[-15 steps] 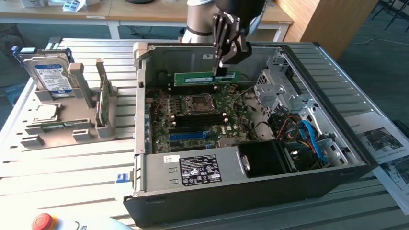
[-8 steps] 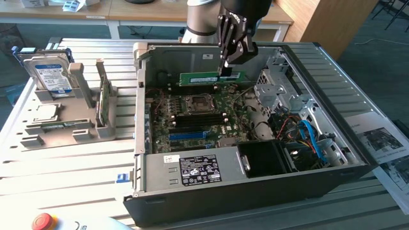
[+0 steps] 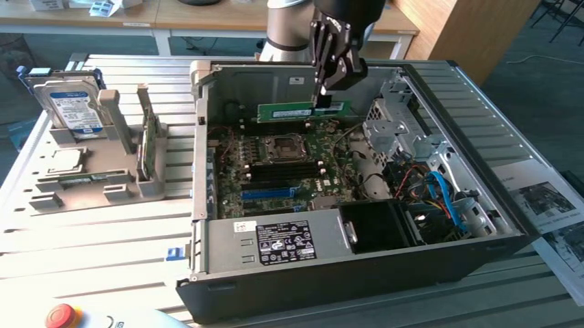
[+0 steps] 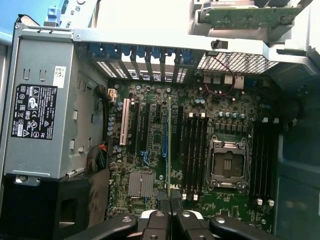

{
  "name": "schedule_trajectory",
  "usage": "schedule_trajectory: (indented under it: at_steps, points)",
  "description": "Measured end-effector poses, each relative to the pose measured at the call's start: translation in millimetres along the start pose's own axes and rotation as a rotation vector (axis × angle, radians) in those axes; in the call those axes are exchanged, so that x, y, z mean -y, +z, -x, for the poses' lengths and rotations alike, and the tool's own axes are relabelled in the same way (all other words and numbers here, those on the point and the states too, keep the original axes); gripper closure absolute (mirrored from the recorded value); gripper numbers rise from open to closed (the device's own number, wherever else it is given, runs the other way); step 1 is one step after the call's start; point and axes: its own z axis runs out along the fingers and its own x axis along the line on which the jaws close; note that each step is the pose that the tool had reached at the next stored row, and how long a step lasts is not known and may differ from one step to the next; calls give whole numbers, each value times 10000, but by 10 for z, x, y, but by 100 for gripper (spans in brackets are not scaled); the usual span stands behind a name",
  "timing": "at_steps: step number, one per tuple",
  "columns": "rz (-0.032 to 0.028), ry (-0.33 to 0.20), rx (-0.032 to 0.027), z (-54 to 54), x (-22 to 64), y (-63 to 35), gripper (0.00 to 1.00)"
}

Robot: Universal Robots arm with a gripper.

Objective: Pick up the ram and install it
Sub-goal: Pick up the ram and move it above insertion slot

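My gripper hangs inside the open computer case, shut on the ram. The ram is a long thin green stick, held level by its top edge near one end, above the motherboard. In the wrist view the ram shows edge-on as a thin green line running away from my gripper. It hovers over the board beside the black memory slots, close to the processor socket. Those black slots lie below the stick in the exterior view.
On the exterior view's left, a grey fixture holds a silver hard drive and another green stick standing upright. The power supply, a black fan duct and blue cables crowd the case. A red stop button sits at the front.
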Motion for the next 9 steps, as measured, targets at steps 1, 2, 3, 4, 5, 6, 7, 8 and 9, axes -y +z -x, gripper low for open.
schedule_trajectory:
  at_steps: [1,2,3,4,5,6,7,8,9]
  points:
    - [-6,0,-10,2,0,0,88]
    - [-6,-1,-13,2,0,0,88]
    - [-6,-2,-13,2,0,0,88]
    - [-6,-1,-14,2,0,0,88]
    - [-6,-1,-15,2,0,-1,88]
    - [-6,0,-14,2,0,0,88]
    - [-6,0,-14,2,-1,0,88]
    - [-6,0,-14,3,0,0,88]
    - [-6,0,-14,3,0,0,88]
